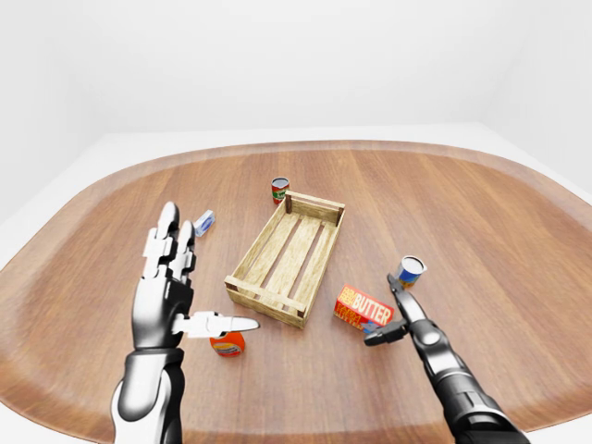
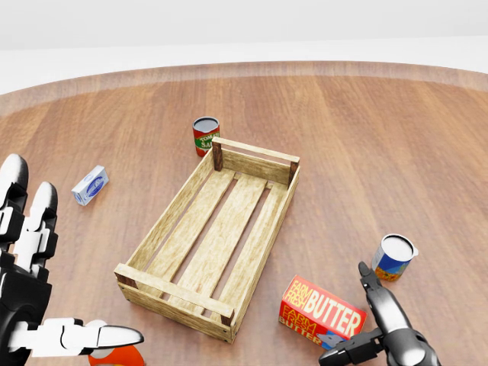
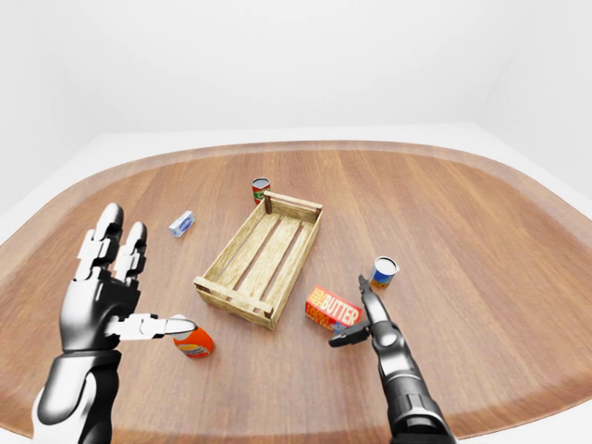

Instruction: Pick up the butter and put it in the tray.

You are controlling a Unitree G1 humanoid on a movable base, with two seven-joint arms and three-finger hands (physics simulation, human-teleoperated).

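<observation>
Head view, bottom right: your right hand has fingers spread, touching the red rectangular butter box without closing on it. Bottom left, your left hand is splayed open above an orange object. The slatted wooden tray lies centre; beyond it, a red can.
</observation>
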